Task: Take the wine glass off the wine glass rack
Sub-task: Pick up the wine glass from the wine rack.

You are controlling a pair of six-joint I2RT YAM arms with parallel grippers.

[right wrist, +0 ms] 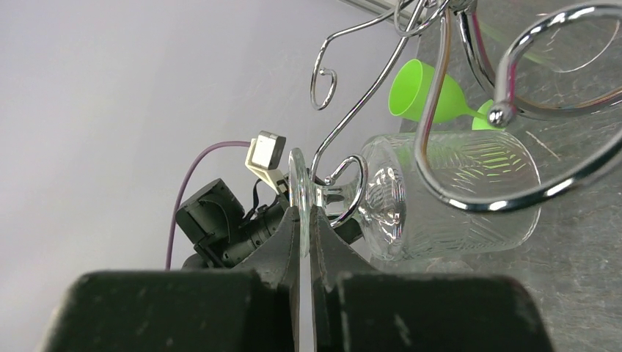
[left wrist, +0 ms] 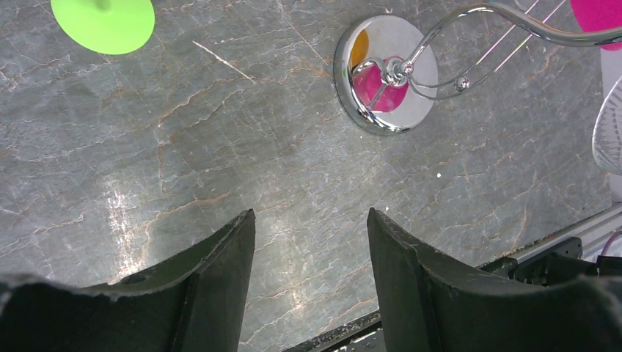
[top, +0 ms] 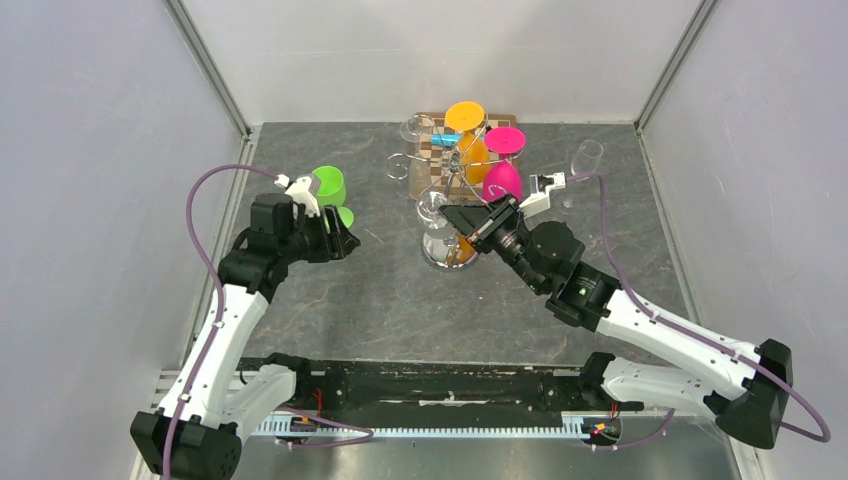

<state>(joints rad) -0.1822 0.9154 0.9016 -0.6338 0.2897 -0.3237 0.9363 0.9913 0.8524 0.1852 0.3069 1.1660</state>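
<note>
Right wrist view alone reveals right gripper (right wrist: 304, 214) clamping the wine glass (right wrist: 469, 163) by its foot; left wrist view: left gripper (left wrist: 312, 218) spread, wine glass rack (left wrist: 386, 117) at one o'clock.

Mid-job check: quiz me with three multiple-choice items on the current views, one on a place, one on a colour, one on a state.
1. Where is the green glass? A on the table, left of the rack; B hanging on the rack; C on the chequered board.
2. What colour is the glass pinched by the right gripper? A orange; B pink; C clear.
3. How is the left gripper? A shut on the green glass; B open, empty; C shut on the rack.
Answers: A, its foot rests on the table; C, it clamps the clear glass by the foot; B, only table shows in its open gap.
</note>
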